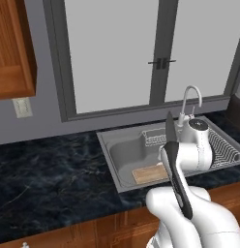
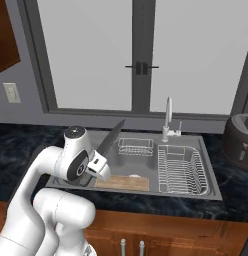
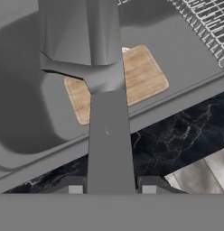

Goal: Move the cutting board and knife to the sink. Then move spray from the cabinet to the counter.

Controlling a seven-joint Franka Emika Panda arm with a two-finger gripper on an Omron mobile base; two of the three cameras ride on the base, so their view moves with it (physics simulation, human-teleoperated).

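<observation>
You're facing the window (image 2: 141,55), with the black counter (image 1: 49,169) running below it and the sink (image 2: 216,192) set into that counter. The arm (image 2: 51,170) reaches over the sink's near edge. Down in the basin the board (image 3: 143,74) lies flat on the floor, beside the dish rack (image 2: 180,170). Your gripper (image 3: 112,189) is clamped on the knife (image 2: 112,136) by its handle, blade tilted up and away over the basin, above the board and not touching it.
</observation>
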